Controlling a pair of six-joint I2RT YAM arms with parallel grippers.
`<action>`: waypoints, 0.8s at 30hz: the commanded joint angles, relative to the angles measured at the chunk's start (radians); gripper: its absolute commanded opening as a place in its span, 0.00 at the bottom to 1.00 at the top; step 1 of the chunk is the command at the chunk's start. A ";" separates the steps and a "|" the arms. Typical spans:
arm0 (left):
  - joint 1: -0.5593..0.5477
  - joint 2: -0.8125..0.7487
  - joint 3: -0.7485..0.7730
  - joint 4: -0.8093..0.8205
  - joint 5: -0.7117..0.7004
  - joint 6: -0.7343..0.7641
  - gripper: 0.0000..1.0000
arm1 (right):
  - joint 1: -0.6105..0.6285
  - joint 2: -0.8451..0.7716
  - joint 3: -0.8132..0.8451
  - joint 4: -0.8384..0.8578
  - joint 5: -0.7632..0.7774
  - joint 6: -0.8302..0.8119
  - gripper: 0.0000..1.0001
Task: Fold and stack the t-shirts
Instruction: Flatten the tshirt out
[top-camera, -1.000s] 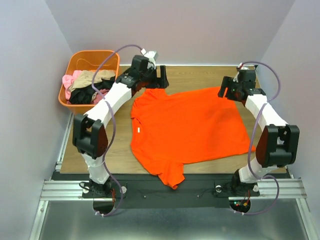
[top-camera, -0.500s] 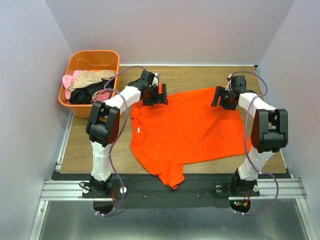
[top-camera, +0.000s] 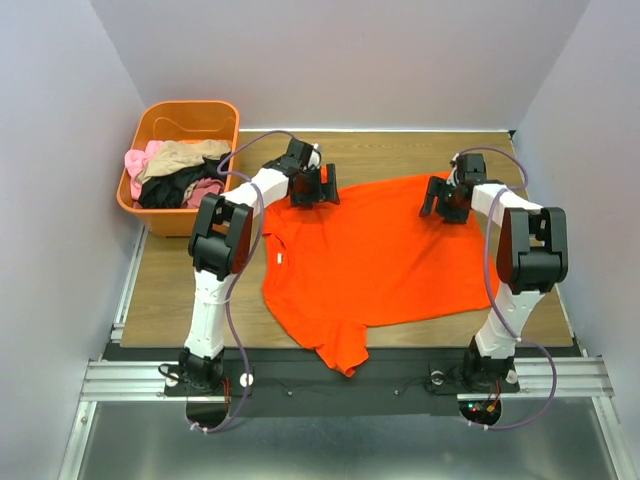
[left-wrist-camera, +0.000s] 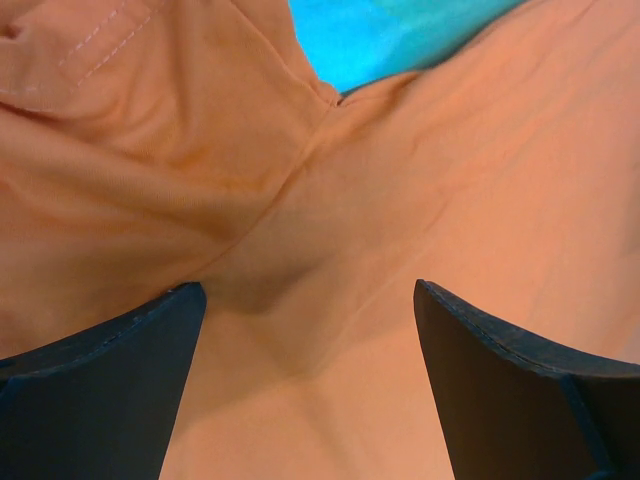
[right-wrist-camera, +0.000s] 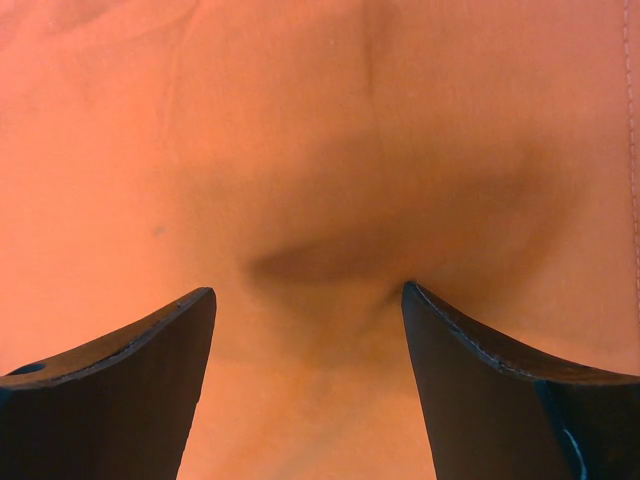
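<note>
Nearest you: one short sleeve (top-camera: 340, 352) of the orange-red t-shirt (top-camera: 390, 260) reaches past the near edge of the tabletop (top-camera: 190, 300), about mid-width. The tee itself lies spread flat, from the centre towards the right edge. There's a small white label (top-camera: 275, 260) at the neckline on its left side.

Your left gripper (top-camera: 312, 188) is down on the tee's far-left part, by the other sleeve. In the left wrist view its fingers (left-wrist-camera: 100, 390) are spread wide, with cloth between them and nothing pinched. You can see a sleeve seam and a sliver of bare tabletop just past them.

Your right gripper (top-camera: 446, 198) is down on the tee's far-right corner. Fingers (right-wrist-camera: 110, 380) are apart here too. There's a shallow dent in the cloth between the tips, and a stitched hem runs along the right of that view. I can't tell how hard the tips are pressing.

Far-left corner: orange plastic tub (top-camera: 190, 108) holding more clothes in a heap, with a pink garment (top-camera: 135, 160) on the left, a tan garment (top-camera: 182, 153) on top and a black garment (top-camera: 165, 190) on the near side. I can't tell any of their shapes in the pile.
</note>
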 joint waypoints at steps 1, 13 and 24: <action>0.014 0.098 0.108 -0.020 -0.004 0.031 0.99 | 0.003 0.070 0.038 0.004 0.019 0.031 0.81; 0.086 0.415 0.636 -0.041 0.076 0.054 0.99 | 0.003 0.233 0.227 -0.057 0.067 0.114 0.81; 0.091 0.370 0.656 0.279 0.119 0.030 0.99 | 0.005 0.348 0.466 -0.089 0.065 0.139 0.81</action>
